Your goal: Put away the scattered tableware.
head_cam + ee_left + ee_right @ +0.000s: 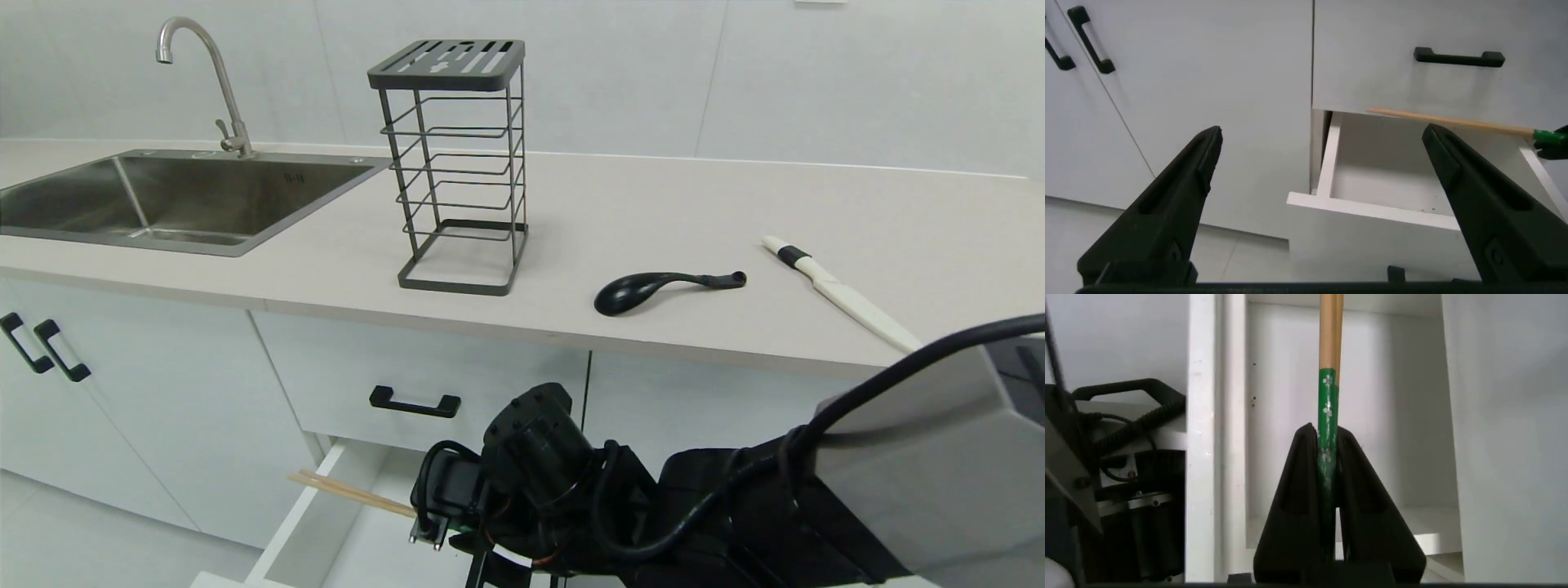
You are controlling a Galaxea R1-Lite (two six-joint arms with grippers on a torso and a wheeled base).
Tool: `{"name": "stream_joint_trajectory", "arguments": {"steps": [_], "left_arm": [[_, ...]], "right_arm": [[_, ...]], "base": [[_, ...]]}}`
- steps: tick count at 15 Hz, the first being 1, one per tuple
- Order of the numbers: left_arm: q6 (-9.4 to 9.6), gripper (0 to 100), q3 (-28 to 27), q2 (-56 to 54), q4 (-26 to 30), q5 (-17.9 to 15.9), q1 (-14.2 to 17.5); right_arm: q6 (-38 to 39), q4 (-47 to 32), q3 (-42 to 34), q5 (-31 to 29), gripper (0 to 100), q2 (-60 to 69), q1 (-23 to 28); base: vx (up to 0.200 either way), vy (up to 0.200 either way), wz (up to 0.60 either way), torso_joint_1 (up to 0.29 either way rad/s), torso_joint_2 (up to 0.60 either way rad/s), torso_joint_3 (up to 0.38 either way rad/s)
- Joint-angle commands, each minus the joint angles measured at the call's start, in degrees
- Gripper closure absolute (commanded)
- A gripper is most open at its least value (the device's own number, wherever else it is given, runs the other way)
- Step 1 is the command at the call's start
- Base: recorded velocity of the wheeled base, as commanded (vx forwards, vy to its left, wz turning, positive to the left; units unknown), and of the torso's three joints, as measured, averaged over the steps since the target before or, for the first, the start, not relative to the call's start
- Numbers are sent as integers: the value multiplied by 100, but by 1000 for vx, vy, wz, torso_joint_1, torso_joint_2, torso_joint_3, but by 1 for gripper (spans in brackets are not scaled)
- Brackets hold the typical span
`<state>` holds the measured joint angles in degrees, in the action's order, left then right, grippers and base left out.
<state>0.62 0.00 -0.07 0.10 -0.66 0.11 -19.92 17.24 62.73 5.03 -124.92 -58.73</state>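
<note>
A pair of wooden chopsticks with green ends sticks out over the open white drawer below the counter. My right gripper is shut on their green ends, low in front of the cabinet. On the counter lie a black spoon and a white knife with a black band. My left gripper hangs open with nothing in it, facing the drawer from the side, where the chopsticks cross above the drawer's opening.
A dark wire rack stands mid-counter, with a steel sink and tap to its left. A shut drawer with a black handle sits above the open one. Cabinet doors are at the left.
</note>
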Motion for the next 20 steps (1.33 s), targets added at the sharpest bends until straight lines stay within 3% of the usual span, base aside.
{"name": "stream_joint_trajectory", "arguments": {"steps": [1,20], "left_arm": [[-1,0,0,7,-1,4,7],[-1,0,0,7,-1,-4,7]], "right_arm": [[129,-19,20,-284,100,-261,11],[463,-265,1391,-275,100,-1527,134]], "base": [[0,0,0,0,0,0],[0,0,0,0,0,0]]}}
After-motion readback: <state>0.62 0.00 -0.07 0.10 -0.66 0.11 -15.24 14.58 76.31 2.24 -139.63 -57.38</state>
